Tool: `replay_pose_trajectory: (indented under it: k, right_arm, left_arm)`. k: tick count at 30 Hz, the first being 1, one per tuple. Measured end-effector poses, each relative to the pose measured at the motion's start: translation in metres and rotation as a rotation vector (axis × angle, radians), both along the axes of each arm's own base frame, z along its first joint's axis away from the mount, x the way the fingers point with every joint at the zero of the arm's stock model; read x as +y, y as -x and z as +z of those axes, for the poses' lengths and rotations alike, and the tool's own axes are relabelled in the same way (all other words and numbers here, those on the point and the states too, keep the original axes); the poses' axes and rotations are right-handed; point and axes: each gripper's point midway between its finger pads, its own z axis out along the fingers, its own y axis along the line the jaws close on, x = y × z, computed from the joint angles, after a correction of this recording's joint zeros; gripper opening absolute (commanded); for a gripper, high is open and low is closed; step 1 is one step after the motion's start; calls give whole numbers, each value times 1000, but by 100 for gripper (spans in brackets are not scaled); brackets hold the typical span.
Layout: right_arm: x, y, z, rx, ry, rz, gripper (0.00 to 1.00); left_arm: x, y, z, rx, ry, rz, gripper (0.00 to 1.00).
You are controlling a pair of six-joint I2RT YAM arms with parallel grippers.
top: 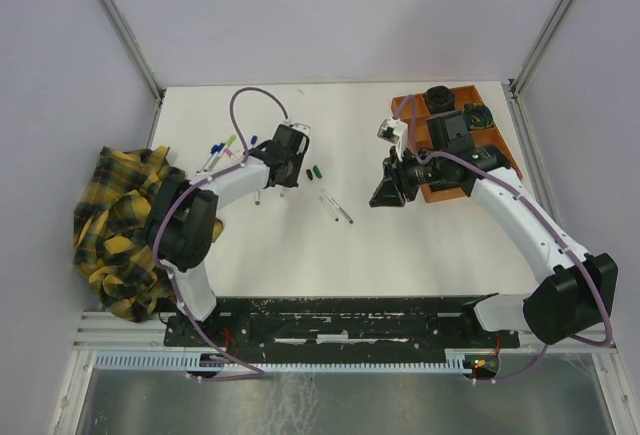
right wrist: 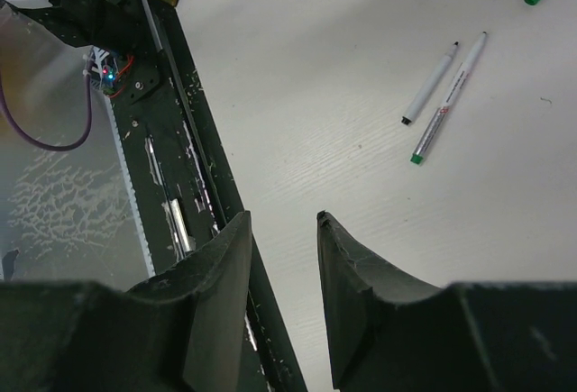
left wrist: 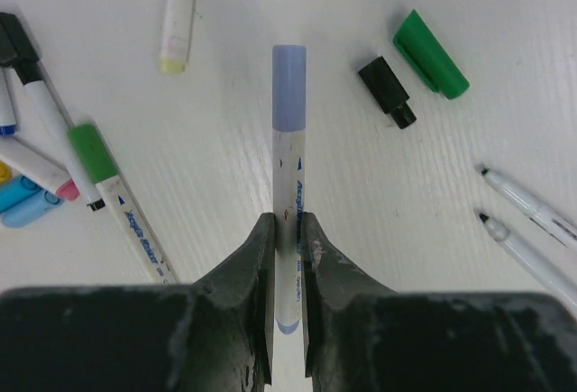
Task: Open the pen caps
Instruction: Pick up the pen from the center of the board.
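Left gripper is clamped on a white pen barrel - the jaws pinch it near its lower end. The pale blue cap is on the far end of that barrel, well clear of the fingertips. A loose green cap and a loose black cap lie just right of it, side by side, with a hair of white between them. Two uncapped pens lie further right. At the left edge sits a pen with a green cap, beside pink and blue caps.

Right gripper has its jaws apart with nothing between them - it hangs over the table beside the orange tray.

The table is white, with pale lilac-grey walls around it.

The top view shows the yellow plaid cloth at the left edge and the orange tray at far right. From there the left gripper is mid-table and the right gripper is near the tray, but the grip on the pen cannot be made out.
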Motion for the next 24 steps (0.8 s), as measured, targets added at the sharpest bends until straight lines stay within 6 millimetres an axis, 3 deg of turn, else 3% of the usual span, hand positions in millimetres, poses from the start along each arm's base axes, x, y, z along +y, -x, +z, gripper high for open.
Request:
replay_pose_trajectory:
  k: [14, 24]
  right_arm:
    - [8, 9, 5, 25, -100, 30, 42]
    - [12, 16, 25, -15, -181, 49, 43]
  left_arm:
    - [-17, 51, 70, -219, 349, -5, 3]
    - [-51, 94, 120, -368, 677, -77, 3]
